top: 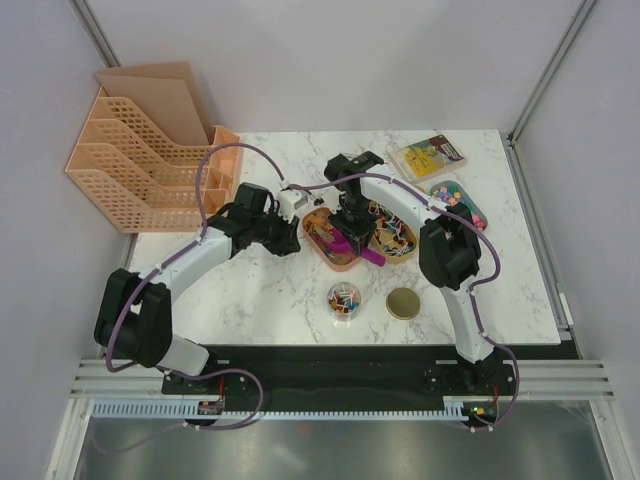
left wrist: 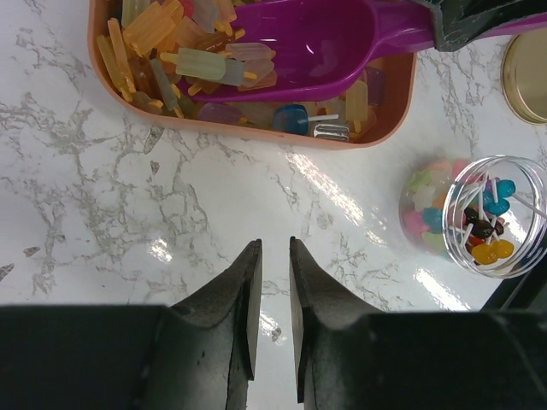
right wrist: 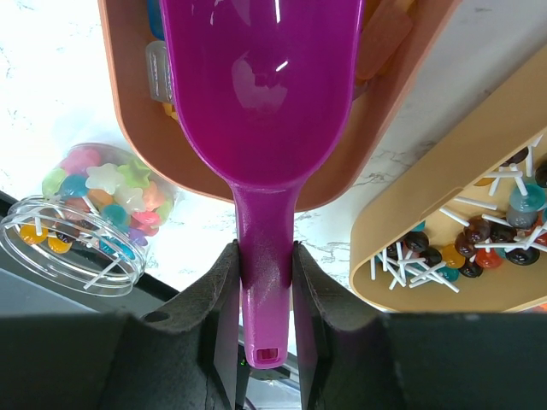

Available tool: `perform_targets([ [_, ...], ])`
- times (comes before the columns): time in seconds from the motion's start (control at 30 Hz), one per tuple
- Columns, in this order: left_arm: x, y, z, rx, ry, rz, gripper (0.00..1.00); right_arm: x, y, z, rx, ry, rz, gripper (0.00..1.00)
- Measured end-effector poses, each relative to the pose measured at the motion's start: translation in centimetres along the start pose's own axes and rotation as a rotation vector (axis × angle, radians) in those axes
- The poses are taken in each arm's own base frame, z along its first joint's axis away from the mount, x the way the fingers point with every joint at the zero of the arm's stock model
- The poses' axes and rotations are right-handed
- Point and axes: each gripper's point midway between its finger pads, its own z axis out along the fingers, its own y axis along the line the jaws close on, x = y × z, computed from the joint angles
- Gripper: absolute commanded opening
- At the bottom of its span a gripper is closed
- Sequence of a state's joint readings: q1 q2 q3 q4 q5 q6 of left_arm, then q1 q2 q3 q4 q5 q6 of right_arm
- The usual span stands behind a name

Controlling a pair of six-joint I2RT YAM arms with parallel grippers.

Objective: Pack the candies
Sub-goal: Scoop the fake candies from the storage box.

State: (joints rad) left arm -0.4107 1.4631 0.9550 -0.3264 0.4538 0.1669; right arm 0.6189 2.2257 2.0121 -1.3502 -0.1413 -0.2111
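Peach plastic file rack (top: 130,170) sits upper left in the top view, brown cardboard sheet (top: 165,85) leaning behind it. Yellow booklet thing (top: 428,157) is upper right on the marble table (top: 260,290). Round gold lid (top: 404,302) lies flat, lower middle. The purple scoop (right wrist: 256,94) has its bowl over a salmon tray (right wrist: 137,128).

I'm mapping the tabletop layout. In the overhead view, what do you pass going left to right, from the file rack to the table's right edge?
peach file rack → left pincer → salmon tray → tan tray → pastel candies
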Motion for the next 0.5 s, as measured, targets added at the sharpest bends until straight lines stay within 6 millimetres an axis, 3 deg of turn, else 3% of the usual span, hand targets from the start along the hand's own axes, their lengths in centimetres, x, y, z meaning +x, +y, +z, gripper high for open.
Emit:
perform_targets([
  [0.23,0.1,0.4,-0.5,-0.015,0.002,0.011,0.26,0.0,0.0,0.0,0.0,0.0,-0.002,0.0],
  [0.5,0.0,2.2,-1.4,-0.053,-0.002,-0.018,0.26,-0.2,-0.1,0.1,0.009,-0.008,0.034,0.0],
])
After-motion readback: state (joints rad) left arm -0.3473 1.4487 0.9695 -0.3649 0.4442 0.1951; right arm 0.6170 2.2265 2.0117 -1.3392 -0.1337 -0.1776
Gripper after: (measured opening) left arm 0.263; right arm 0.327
